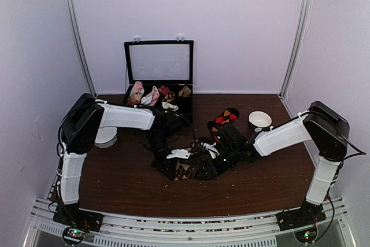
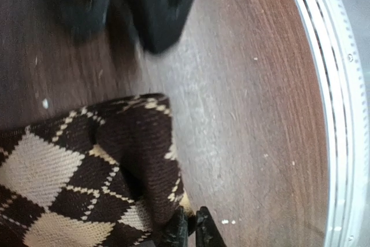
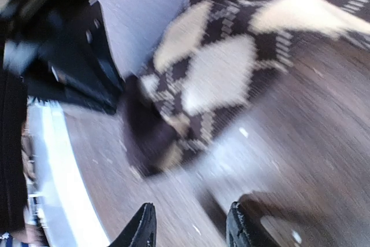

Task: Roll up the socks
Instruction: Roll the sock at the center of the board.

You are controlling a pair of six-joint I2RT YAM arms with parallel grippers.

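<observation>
Near the middle of the bench (image 1: 115, 183), a black sock with tan diamonds (image 2: 69, 183) lies crumpled between the two arms. At its folded edge the left gripper (image 2: 189, 231) is pinched closed on the knit, fingers almost touching. Just beside the sock, the right gripper (image 3: 193, 227) stands open with nothing between its fingers. Farther back, a black sock with red and orange diamonds (image 1: 224, 117) lies near a white bowl (image 1: 259, 120), and an open black case (image 1: 159, 62) holds other sock bundles.
</observation>
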